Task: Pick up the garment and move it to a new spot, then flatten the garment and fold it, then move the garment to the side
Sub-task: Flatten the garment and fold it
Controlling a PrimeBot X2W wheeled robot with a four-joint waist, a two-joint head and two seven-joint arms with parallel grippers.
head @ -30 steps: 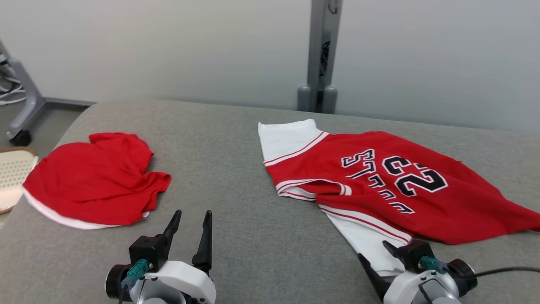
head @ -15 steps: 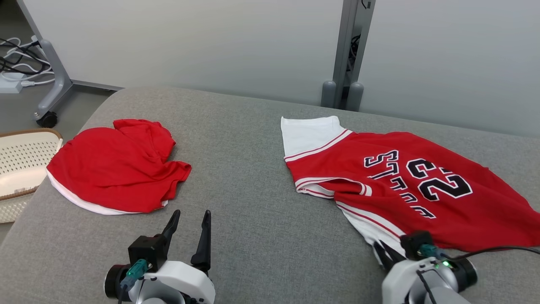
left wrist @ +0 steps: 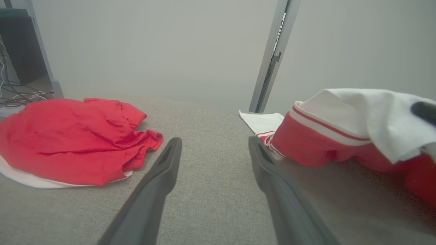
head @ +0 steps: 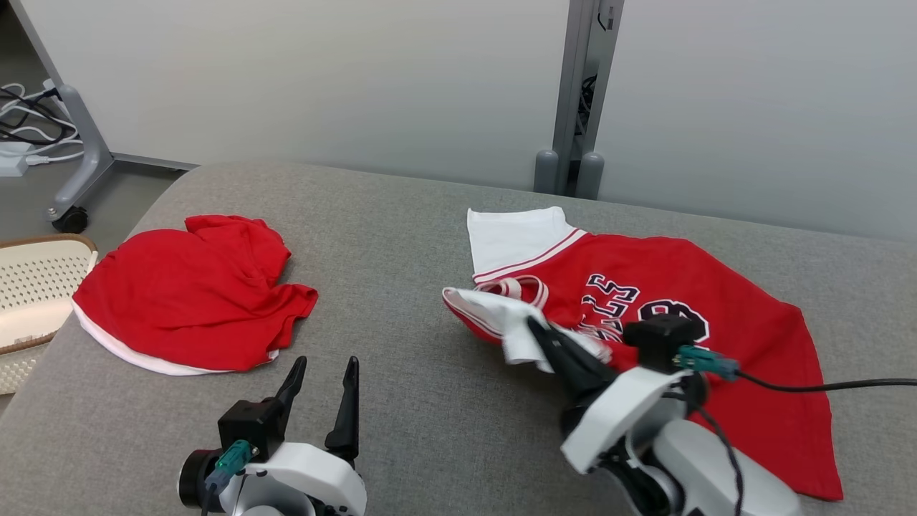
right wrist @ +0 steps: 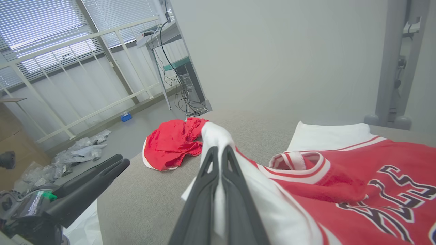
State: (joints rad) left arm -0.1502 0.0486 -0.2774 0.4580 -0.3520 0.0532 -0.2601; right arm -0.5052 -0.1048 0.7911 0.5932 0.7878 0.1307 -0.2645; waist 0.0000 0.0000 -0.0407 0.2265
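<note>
Our R gripper [head: 539,331] is clenched on the white sleeve [head: 501,315] of the red jersey [head: 752,315], w/ the cloth pinched between its two fingers and lifted a bit off the grey surface [head: 430,236]. The rest of the jersey lies on the right part of this surface, bunched near the neck opening. Our L gripper [head: 326,367] is released, fingers apart, holding nothing, near the front edge. A 2nd red garment [head: 179,301] lies well apart at the left, just beside a white basket [head: 43,272].
</note>
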